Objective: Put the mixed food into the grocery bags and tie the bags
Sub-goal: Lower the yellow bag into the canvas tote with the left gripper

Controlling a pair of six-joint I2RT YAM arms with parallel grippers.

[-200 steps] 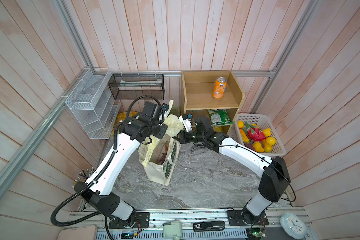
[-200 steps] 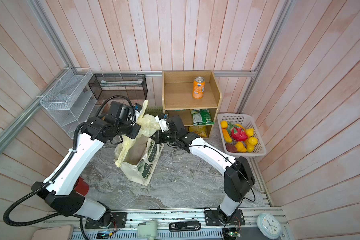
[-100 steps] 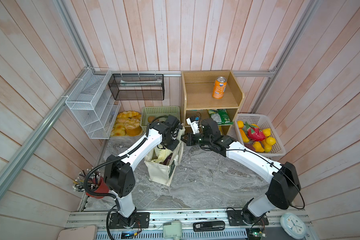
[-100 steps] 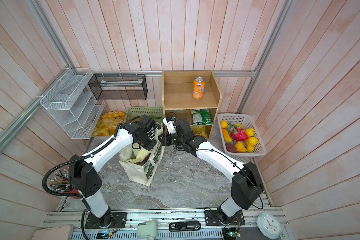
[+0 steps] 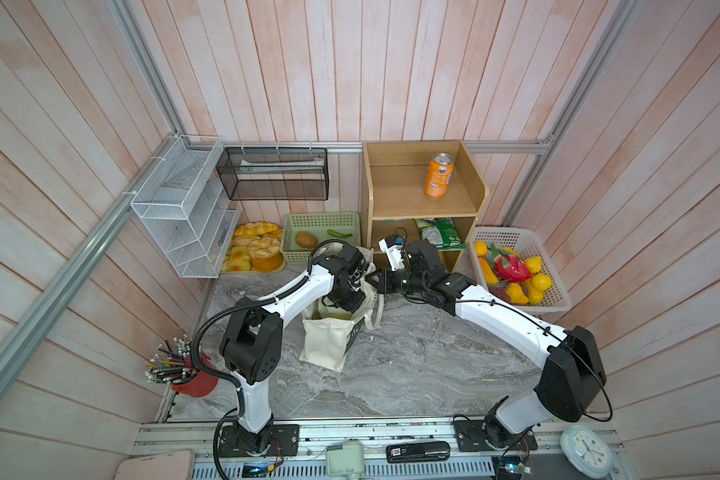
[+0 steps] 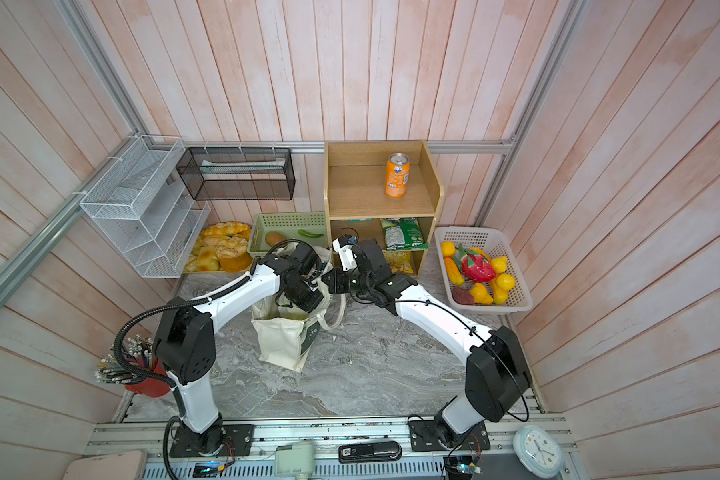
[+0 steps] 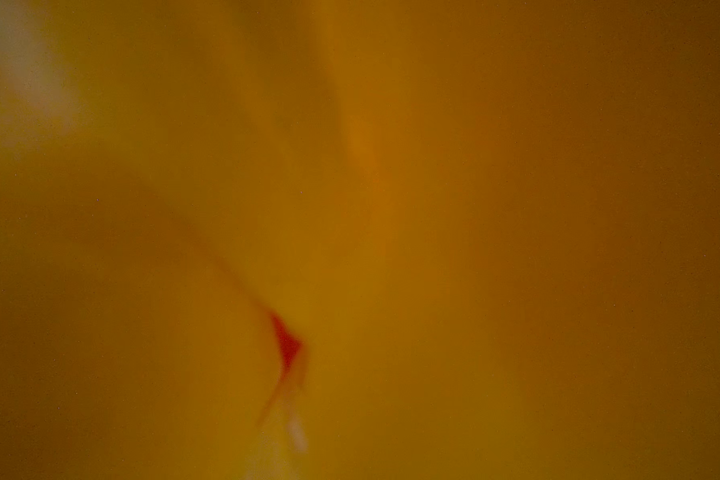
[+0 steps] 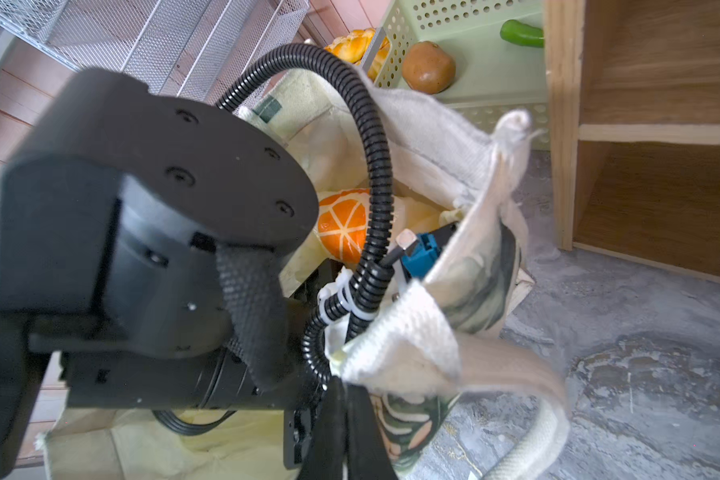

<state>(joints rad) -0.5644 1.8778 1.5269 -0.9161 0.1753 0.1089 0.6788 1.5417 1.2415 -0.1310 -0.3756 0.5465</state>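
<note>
1. The thin, crumpled pale-yellow plastic bag [image 8: 341, 226], orange-printed, now sits inside the boxy canvas tote [image 5: 329, 345]; a second ago it hung above.
2. It wraps the left fingers, which are hidden: apart or together, I cannot tell.
3. The right fingers [image 8: 337, 428] pinch together on the tote's coarse woven rim.
4. Tying, I judge, remains; the tote stands on the marbled bench [image 5: 412, 365].
</note>
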